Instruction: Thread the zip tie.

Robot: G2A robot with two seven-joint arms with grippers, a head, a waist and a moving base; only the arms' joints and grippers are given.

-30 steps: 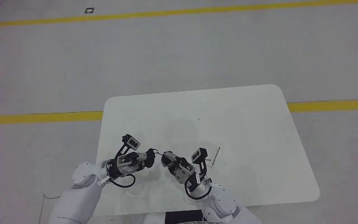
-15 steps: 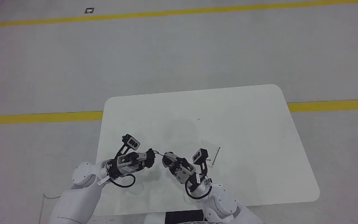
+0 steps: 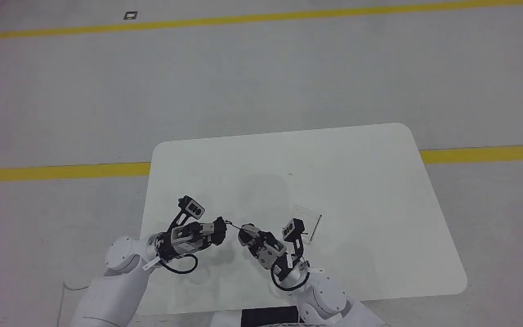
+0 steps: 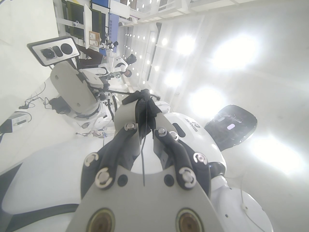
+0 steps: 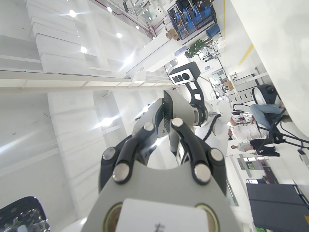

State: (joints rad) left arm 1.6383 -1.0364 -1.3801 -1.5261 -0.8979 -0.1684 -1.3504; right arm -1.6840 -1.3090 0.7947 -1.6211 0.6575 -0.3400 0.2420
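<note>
Thin black zip tie (image 4: 143,155) is pinched in the closed left gripper (image 3: 219,230), over the near-left part of the white table (image 3: 368,163). Its long axis runs left-right toward the right gripper (image 3: 244,235) just beside it, and the loose end trails back along the left gripper toward the wrist. Right gripper's fingers (image 5: 181,107) are drawn together, grip on the tie not discernible; to the right a clear packet (image 3: 299,214) and a black strip (image 3: 318,226) lie on the table, with grey floor (image 3: 245,82) and yellow lines (image 3: 245,16) beyond.
</note>
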